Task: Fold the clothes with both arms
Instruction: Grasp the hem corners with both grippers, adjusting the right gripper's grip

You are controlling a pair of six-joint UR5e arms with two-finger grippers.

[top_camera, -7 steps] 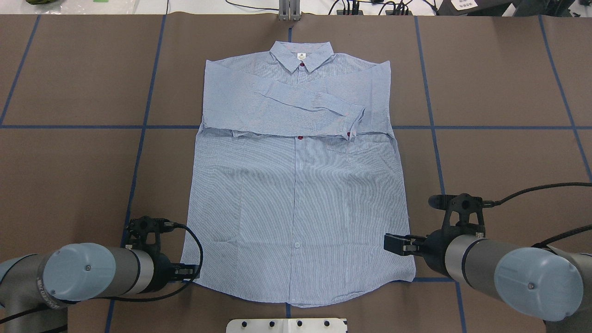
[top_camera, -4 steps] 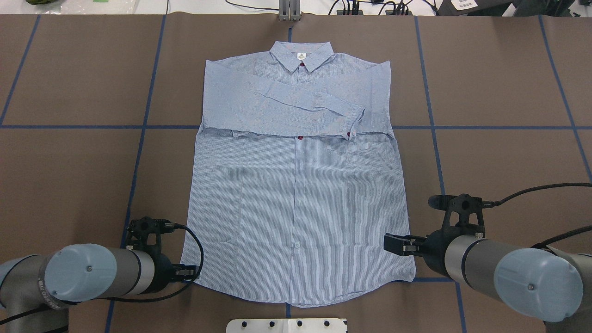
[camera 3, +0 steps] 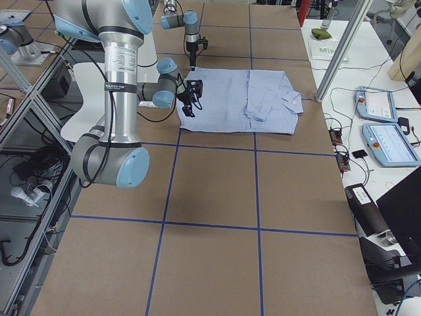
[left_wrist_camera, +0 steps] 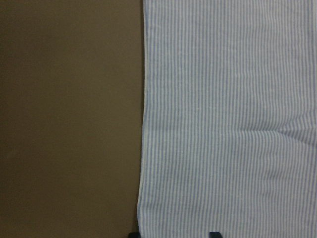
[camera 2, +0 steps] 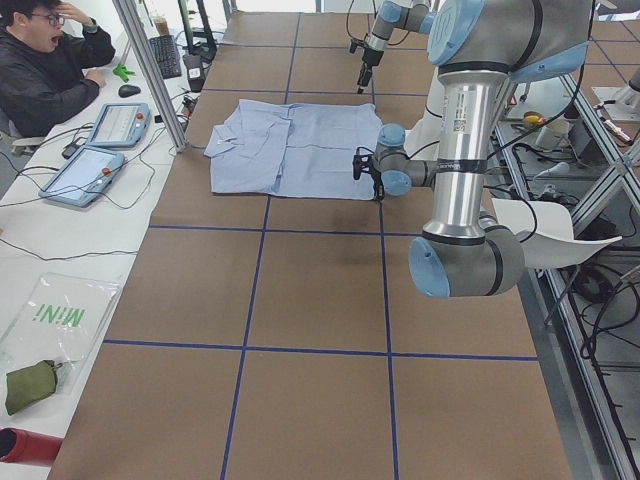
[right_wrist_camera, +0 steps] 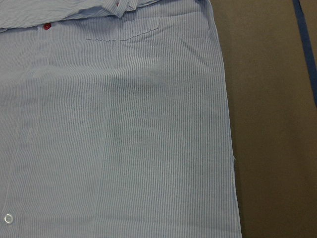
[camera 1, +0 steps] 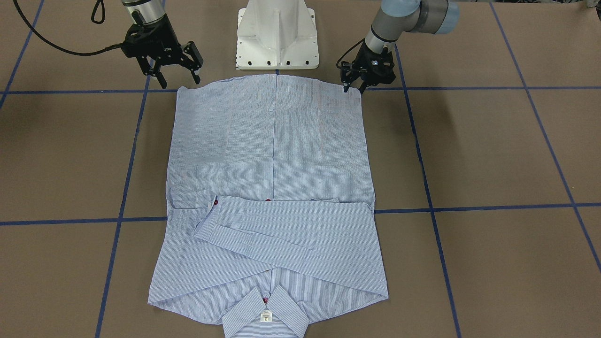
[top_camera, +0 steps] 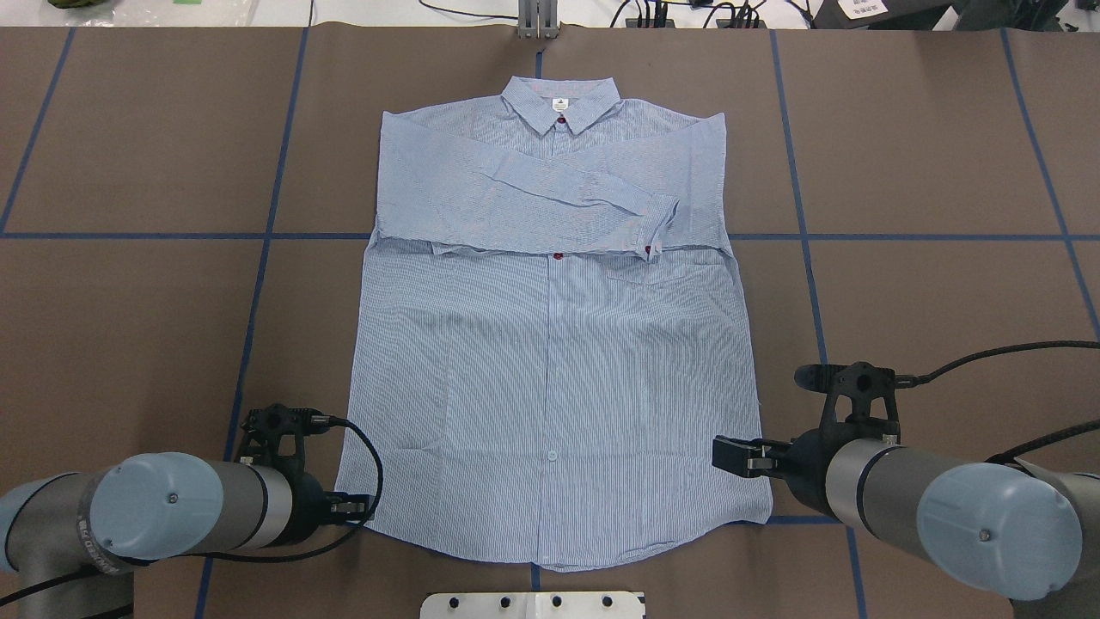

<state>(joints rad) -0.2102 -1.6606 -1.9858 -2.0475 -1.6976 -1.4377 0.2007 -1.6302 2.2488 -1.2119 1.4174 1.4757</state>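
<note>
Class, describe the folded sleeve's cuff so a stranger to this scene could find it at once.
On the brown table lies one striped shirt, a sleeve folded across its chest. The cuff is that sleeve's free end, toward the robot's right. Unlike the plain cloth around it, it bears a red button and lies next to the chest pocket.

Table: my brown work surface [top_camera: 928, 155], flat and matte.
Tape grid: dark blue lines [top_camera: 129, 235] split it into large rectangles.
Bench: my white side bench [camera 2: 60, 240] runs along the table's far edge.
Pendants: one blue-grey tablet [camera 2: 125, 123] lies near a second tablet [camera 2: 85, 172], both cabled.
Operator: a person in a black jacket and glasses [camera 2: 45, 70] sits at my bench.
Keyboard: black [camera 2: 166, 56], with a mouse [camera 2: 128, 90] near it.
Post: an aluminium upright [camera 2: 150, 70] stands at the table's edge.
Bag: clear plastic with green lettering [camera 2: 55, 322]; a dark green pouch [camera 2: 30, 385] lies just beside it.
</note>
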